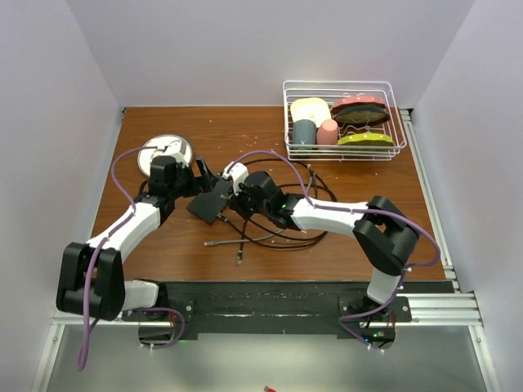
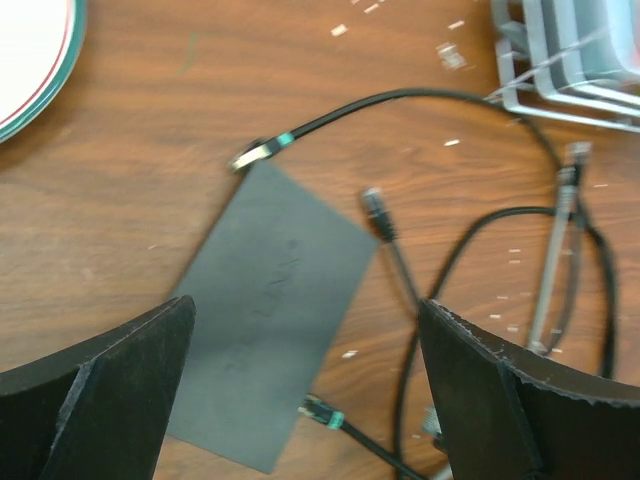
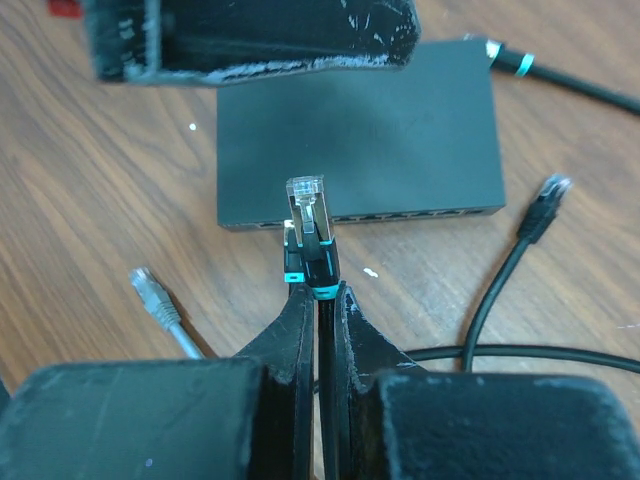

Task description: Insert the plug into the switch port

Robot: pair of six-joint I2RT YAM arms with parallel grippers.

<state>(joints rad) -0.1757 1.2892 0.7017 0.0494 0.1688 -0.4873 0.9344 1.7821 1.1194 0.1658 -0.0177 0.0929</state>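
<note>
The switch (image 3: 360, 140) is a flat black box on the wood table, its row of sockets facing my right wrist camera. It also shows in the top view (image 1: 211, 207) and in the left wrist view (image 2: 265, 320). My right gripper (image 3: 320, 290) is shut on the boot of the plug (image 3: 308, 205), a clear-tipped connector with a teal band. The plug points at the socket row from a short way off and does not touch it. My left gripper (image 2: 305, 320) is open above the switch and holds nothing. One of its fingers (image 3: 250, 40) hangs over the switch's far edge.
Loose cables lie around the switch: a black plug (image 3: 545, 195), a grey plug (image 3: 150, 290) and a teal-banded plug (image 3: 505, 55) by the far corner. A white plate (image 1: 163, 151) sits at the back left. A wire rack (image 1: 343, 118) of dishes stands at the back right.
</note>
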